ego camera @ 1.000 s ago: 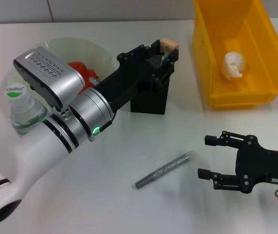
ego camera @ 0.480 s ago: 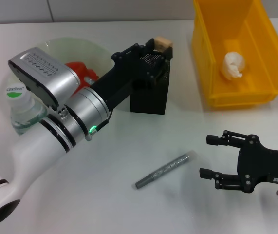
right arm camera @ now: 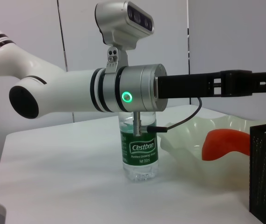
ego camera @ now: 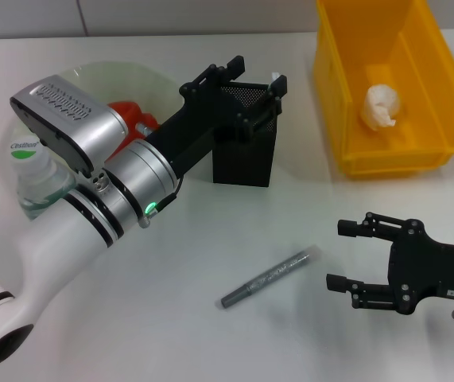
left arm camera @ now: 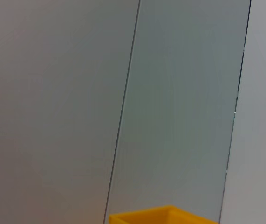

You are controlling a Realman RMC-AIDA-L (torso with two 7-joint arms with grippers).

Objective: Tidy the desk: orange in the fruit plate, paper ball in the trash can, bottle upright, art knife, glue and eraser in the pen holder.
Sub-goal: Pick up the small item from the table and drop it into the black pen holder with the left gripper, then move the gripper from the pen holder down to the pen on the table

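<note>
Knife (ego camera: 268,277) looks light, stiff, slippery; we'd pinch mid-barrel with our open right gripper (ego camera: 348,257); left gripper (ego camera: 254,79) open over holder (ego camera: 246,155).

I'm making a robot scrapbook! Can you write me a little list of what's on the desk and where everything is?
left gripper: open, over the black pen holder
right gripper: open, low over the table, near the grey art knife
art knife: lying flat on the table, not in the pen holder
paper ball: inside the yellow bin
bottle: upright, cap on
orange-red thing: in the pale fruit plate
</note>
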